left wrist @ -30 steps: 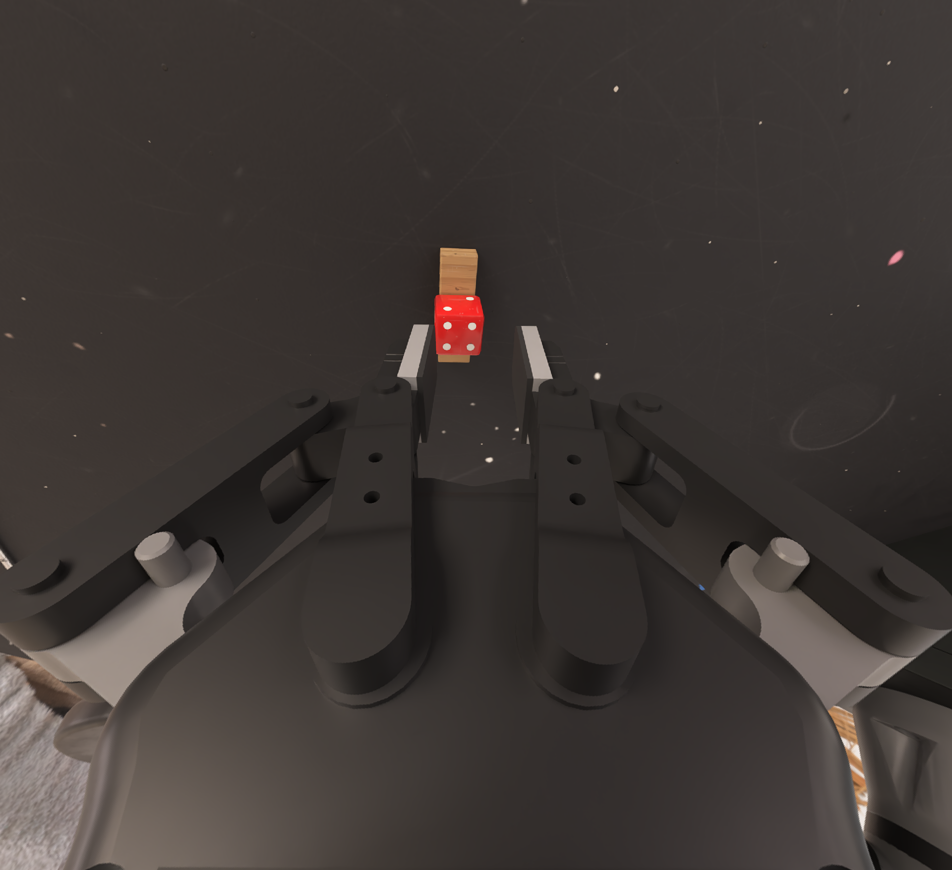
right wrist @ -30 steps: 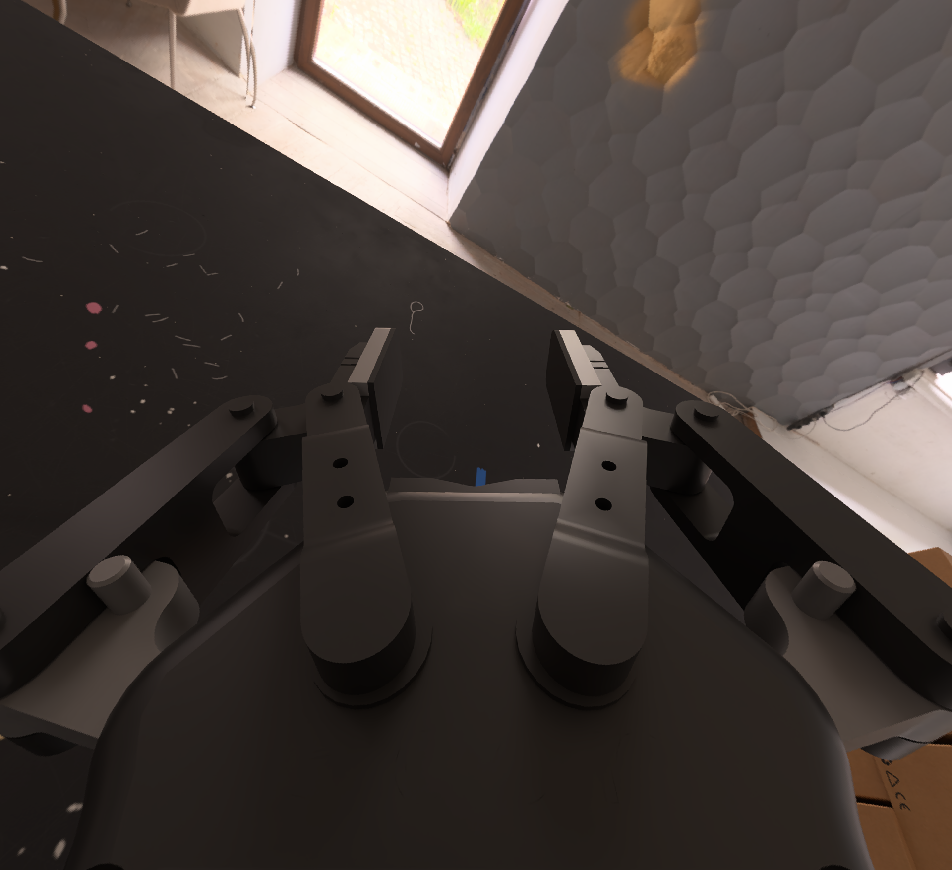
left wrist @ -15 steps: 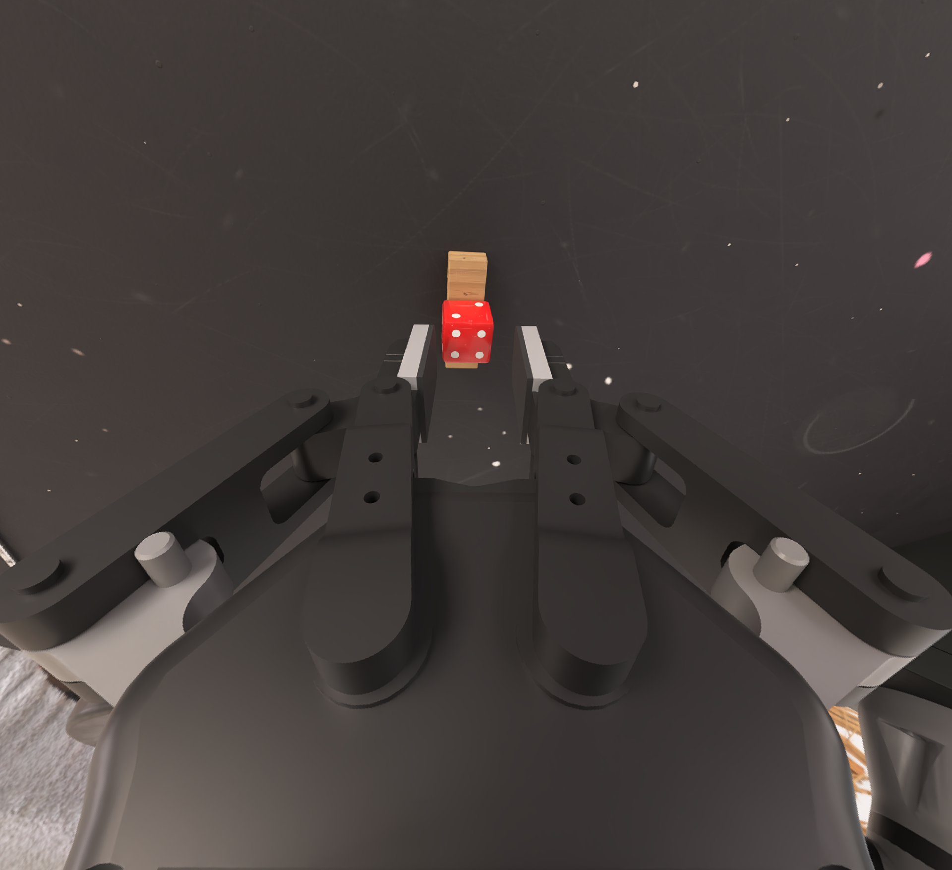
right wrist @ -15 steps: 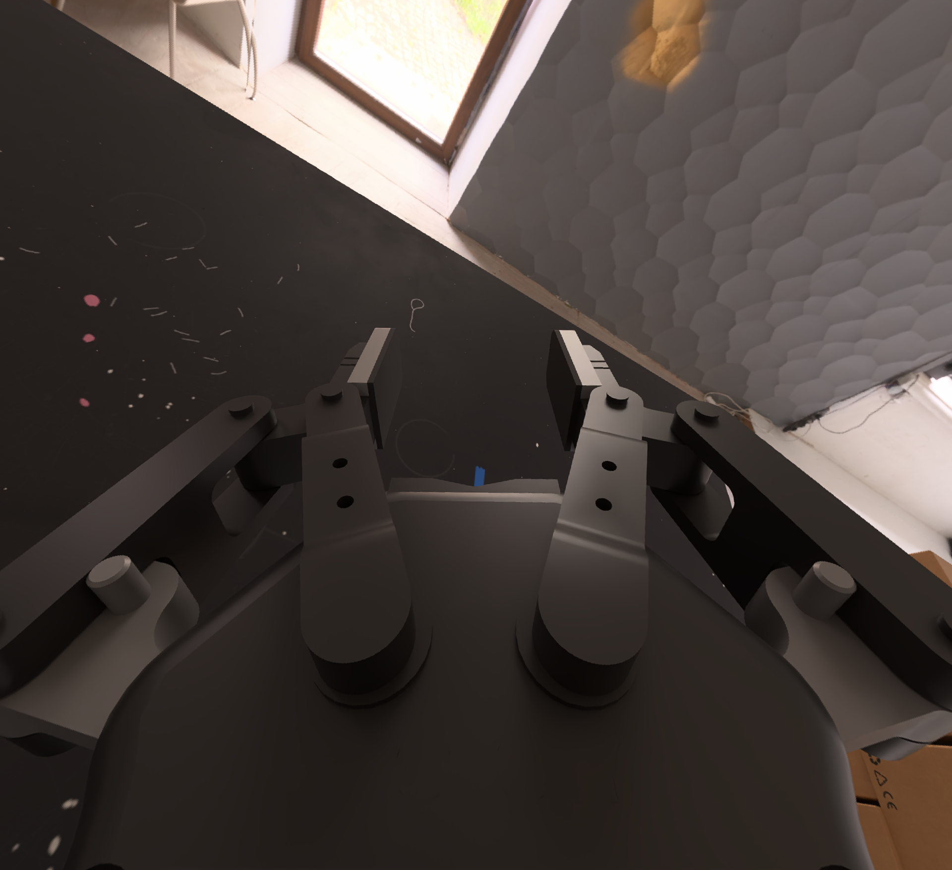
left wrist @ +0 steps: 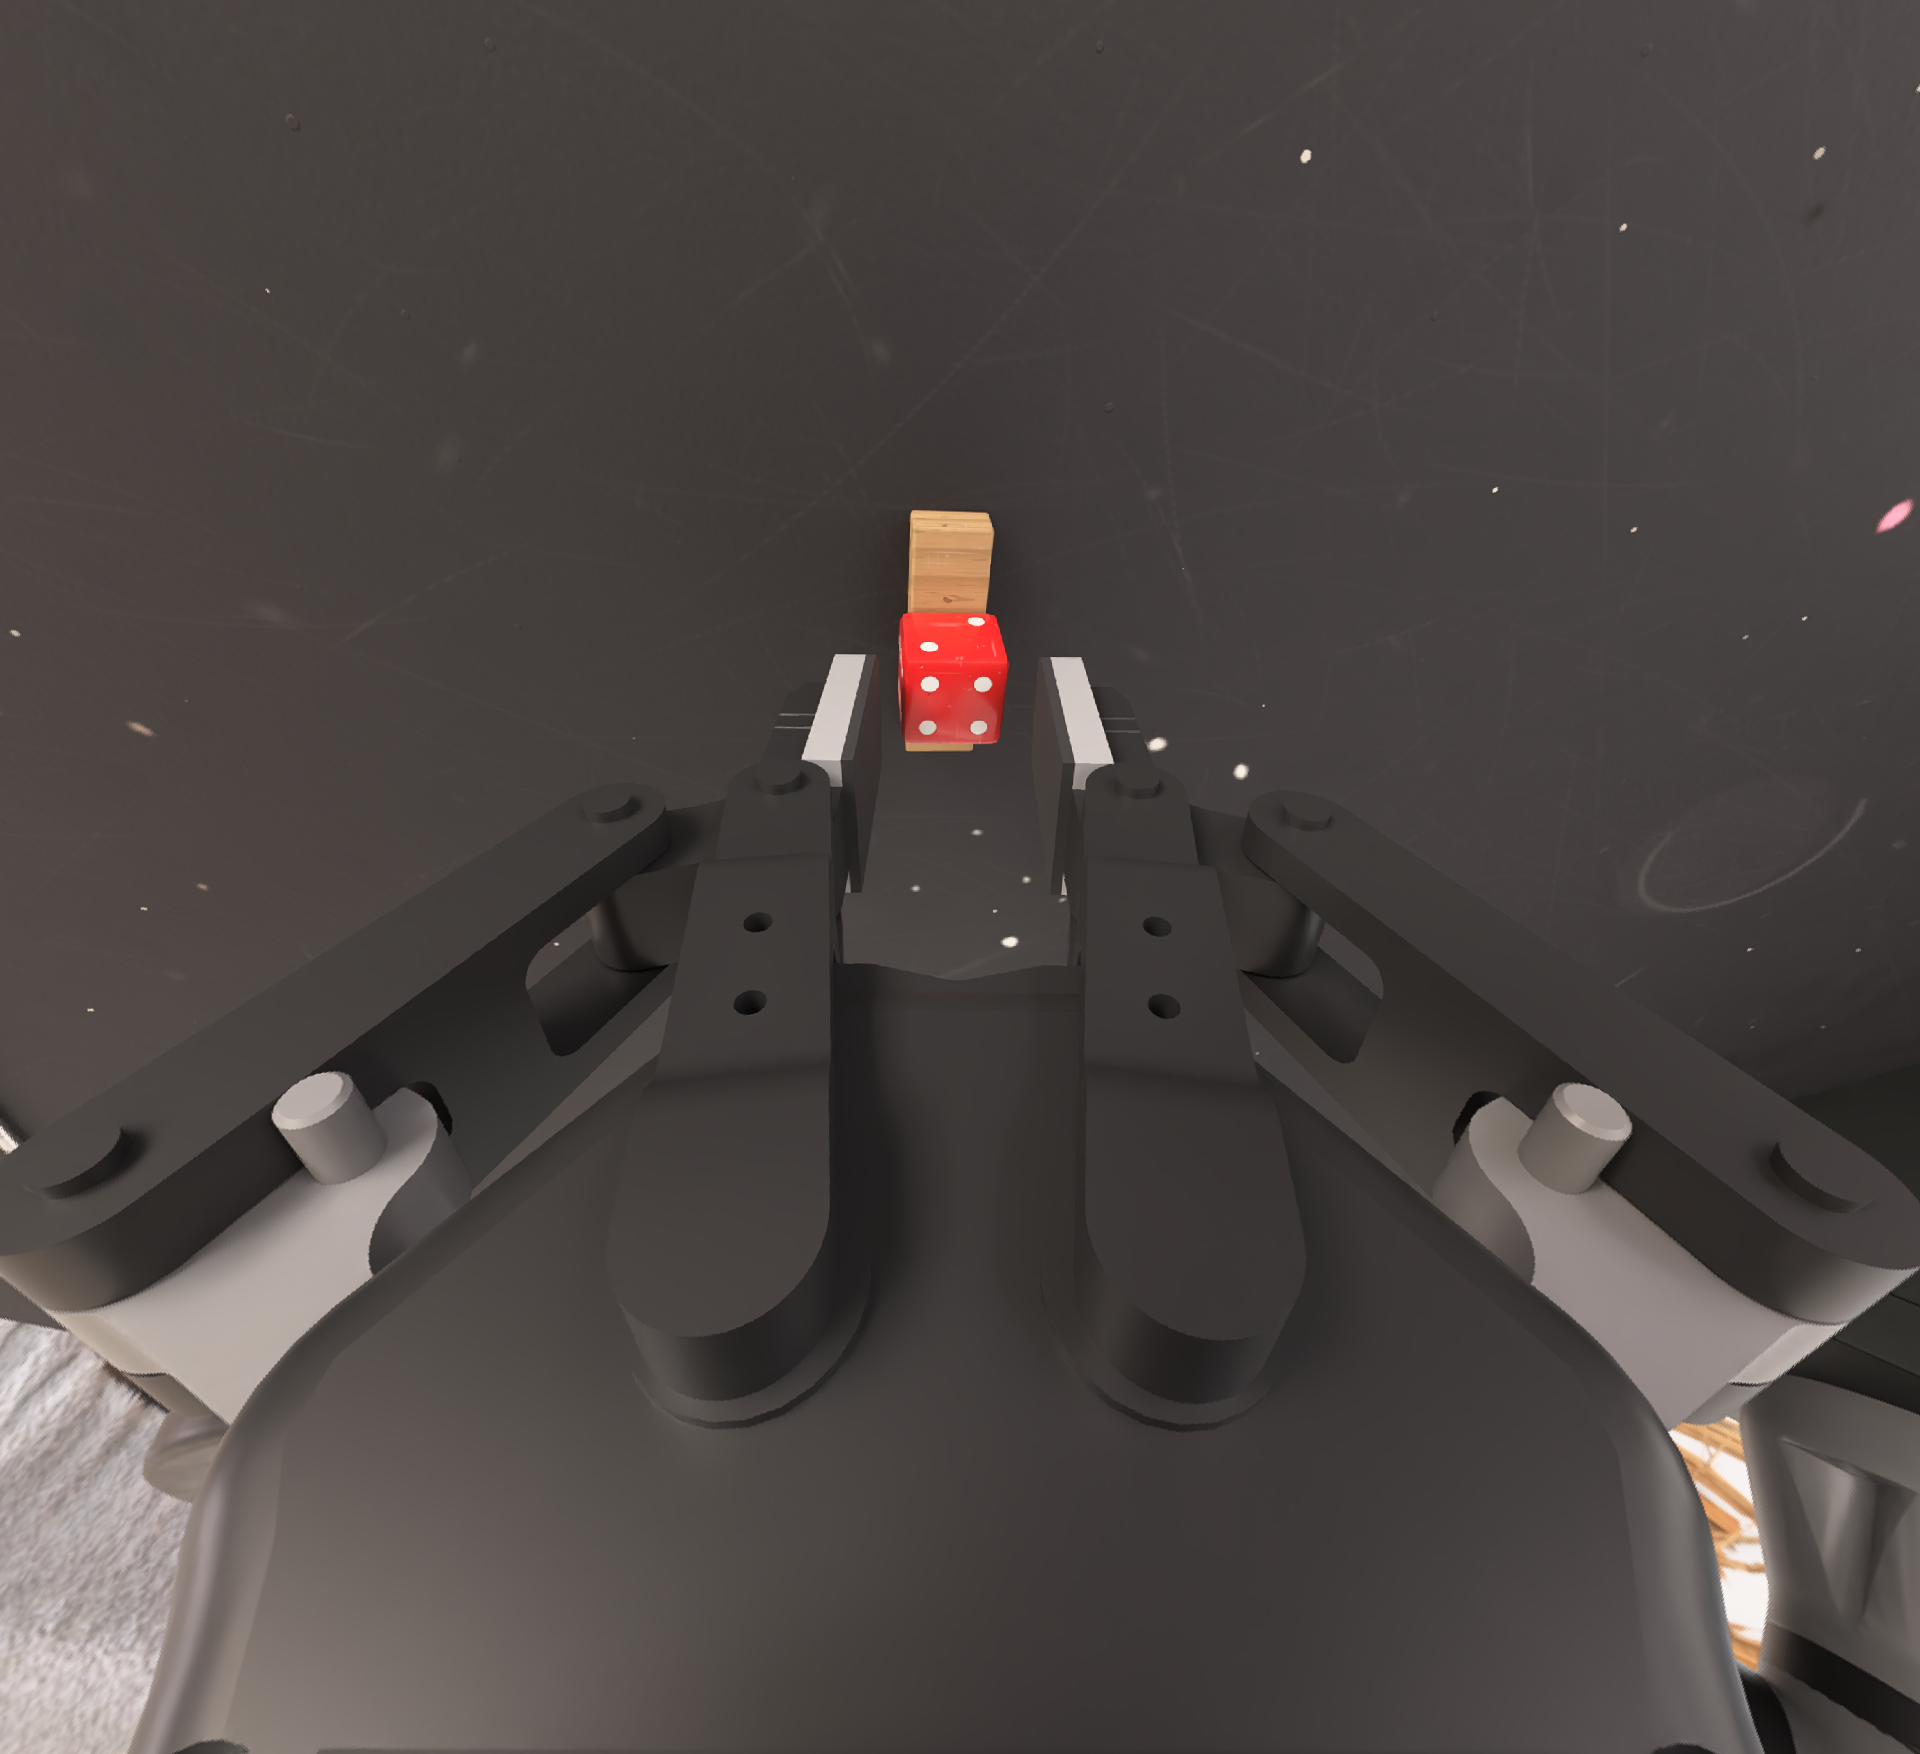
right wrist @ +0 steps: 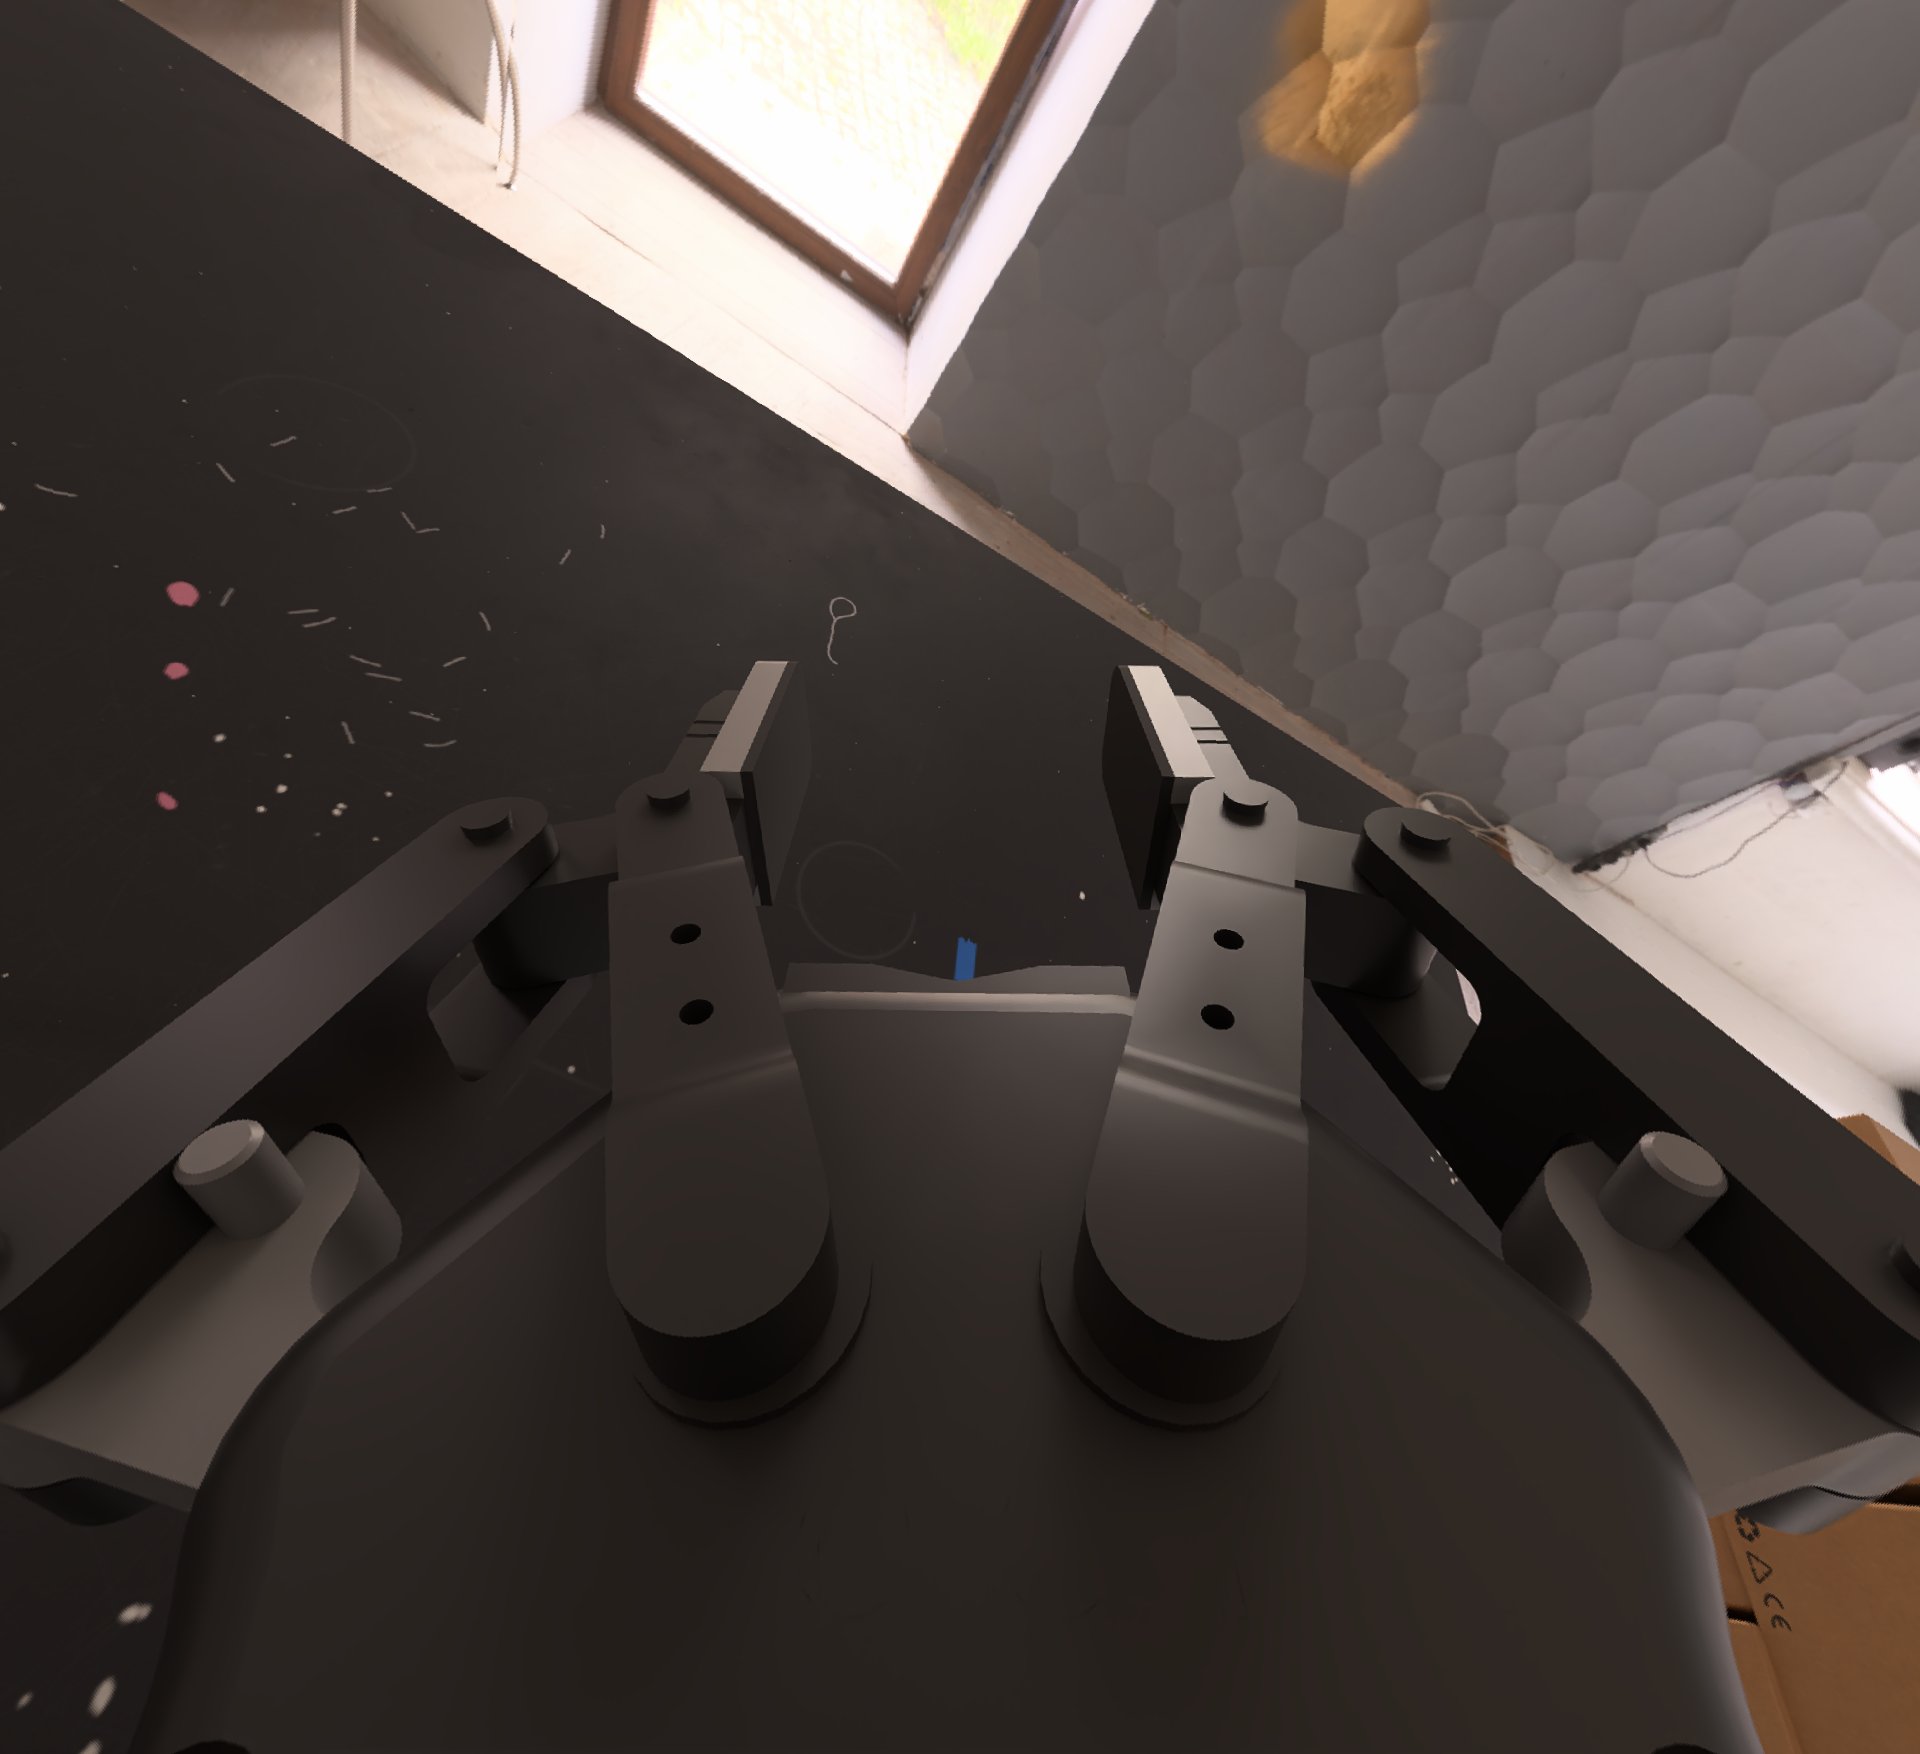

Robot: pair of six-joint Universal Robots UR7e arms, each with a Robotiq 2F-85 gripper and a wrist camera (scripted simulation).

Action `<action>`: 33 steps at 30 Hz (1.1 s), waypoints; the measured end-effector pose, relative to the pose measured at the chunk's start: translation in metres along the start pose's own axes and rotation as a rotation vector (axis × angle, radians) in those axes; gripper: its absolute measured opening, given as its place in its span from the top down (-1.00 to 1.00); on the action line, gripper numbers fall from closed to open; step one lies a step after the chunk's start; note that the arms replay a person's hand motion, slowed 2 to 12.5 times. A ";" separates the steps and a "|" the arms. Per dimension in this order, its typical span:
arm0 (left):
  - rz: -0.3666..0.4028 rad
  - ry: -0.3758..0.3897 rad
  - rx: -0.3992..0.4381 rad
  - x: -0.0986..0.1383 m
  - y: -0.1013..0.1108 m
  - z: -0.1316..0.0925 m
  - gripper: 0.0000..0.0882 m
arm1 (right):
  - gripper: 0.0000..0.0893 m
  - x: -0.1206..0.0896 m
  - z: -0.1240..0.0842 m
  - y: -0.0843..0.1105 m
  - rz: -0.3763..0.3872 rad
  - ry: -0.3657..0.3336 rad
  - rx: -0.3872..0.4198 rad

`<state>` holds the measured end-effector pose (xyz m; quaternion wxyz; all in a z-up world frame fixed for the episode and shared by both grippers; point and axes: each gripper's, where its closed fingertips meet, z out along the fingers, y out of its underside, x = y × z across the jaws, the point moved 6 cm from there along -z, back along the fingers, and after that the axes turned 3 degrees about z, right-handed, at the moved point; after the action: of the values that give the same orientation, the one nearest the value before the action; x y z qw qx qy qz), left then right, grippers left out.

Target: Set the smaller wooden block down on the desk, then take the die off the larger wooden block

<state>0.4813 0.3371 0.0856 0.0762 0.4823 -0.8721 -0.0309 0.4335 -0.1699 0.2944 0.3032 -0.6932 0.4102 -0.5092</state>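
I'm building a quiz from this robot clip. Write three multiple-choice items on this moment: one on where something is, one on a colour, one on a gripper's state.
1. Where is the die?
A. Ahead of the left gripper, in line with the gap between its fingertips
B. Between the right gripper's fingers
C. On the chair

2. What colour is the die?
A. Blue
B. Red with white dots
C. Green

3. How is the right gripper?
A. Shut on a block
B. Shut on the die
C. Open, empty

A: it shows between the left fingertips, in front of a wooden block.
B: red faces, white dots.
C: only dark desk shows between its fingers.
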 end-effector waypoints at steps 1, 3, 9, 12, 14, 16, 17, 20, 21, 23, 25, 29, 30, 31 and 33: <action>0.000 0.000 0.000 0.000 0.000 0.000 0.39 | -0.15 0.000 0.000 0.000 -0.001 0.000 0.000; 0.000 0.001 -0.002 -0.001 0.000 0.001 0.39 | -0.15 0.000 0.000 0.000 -0.002 -0.001 -0.001; 0.003 0.003 -0.005 -0.002 0.000 0.002 0.41 | -0.15 -0.001 0.000 0.000 -0.004 -0.002 -0.004; 0.005 0.004 -0.005 -0.002 0.000 0.003 0.41 | -0.15 -0.001 0.001 0.000 -0.006 -0.002 -0.005; 0.007 0.004 -0.005 -0.003 0.001 0.003 0.41 | -0.15 -0.001 0.001 0.000 -0.007 -0.002 -0.005; 0.010 0.006 -0.006 -0.003 0.001 0.004 0.41 | -0.15 -0.001 0.001 0.000 -0.008 -0.002 -0.005; 0.011 0.006 -0.006 -0.003 0.001 0.004 0.41 | -0.15 -0.001 0.001 0.000 -0.008 -0.002 -0.006; 0.013 0.010 -0.004 -0.003 0.000 0.004 0.41 | -0.15 -0.001 0.001 0.000 -0.010 -0.003 -0.006; 0.014 0.012 -0.003 -0.003 0.000 0.004 0.41 | -0.15 -0.001 0.001 0.000 -0.011 -0.003 -0.007; 0.015 0.015 -0.001 -0.003 0.000 0.004 0.41 | -0.15 -0.001 0.001 0.000 -0.012 -0.004 -0.008; 0.015 0.018 0.001 -0.003 0.000 0.004 0.41 | -0.15 -0.001 0.001 0.001 -0.013 -0.004 -0.009; 0.015 0.022 0.003 -0.003 0.000 0.004 0.41 | -0.15 -0.002 0.002 0.001 -0.016 -0.005 -0.011; 0.015 0.023 0.003 -0.003 0.000 0.004 0.41 | -0.15 -0.002 0.002 0.001 -0.016 -0.005 -0.012; 0.015 0.023 0.003 -0.003 0.000 0.004 0.41 | -0.15 -0.002 0.002 0.001 -0.017 -0.005 -0.013; 0.016 0.025 0.003 -0.003 0.000 0.005 0.41 | -0.15 -0.002 0.002 0.001 -0.018 -0.005 -0.014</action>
<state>0.4822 0.3400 0.0808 0.0867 0.4759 -0.8749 -0.0231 0.4346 -0.1687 0.2922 0.2948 -0.7003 0.4069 -0.5071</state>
